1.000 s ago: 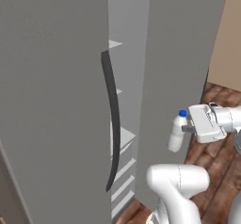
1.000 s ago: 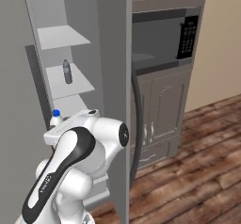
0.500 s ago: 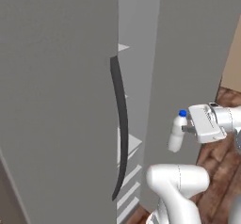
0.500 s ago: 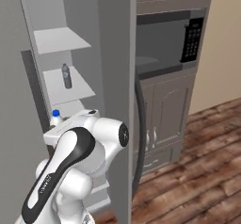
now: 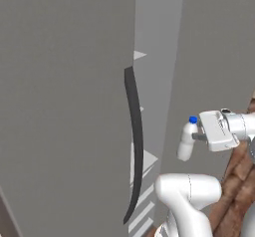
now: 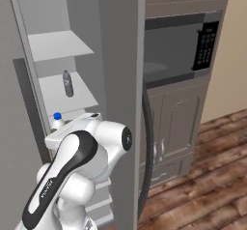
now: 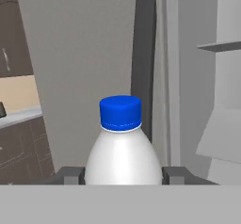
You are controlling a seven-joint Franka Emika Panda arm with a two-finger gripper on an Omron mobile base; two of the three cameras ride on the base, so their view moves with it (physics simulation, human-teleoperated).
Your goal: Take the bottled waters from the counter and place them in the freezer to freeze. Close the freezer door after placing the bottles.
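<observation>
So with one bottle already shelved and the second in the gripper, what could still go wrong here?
The open freezer door stands close to the whitish bottle in the gripper; swinging it in could clip the door's edge. The grey bottle already stands on a shelf, so a careless placement might knock it over.
</observation>
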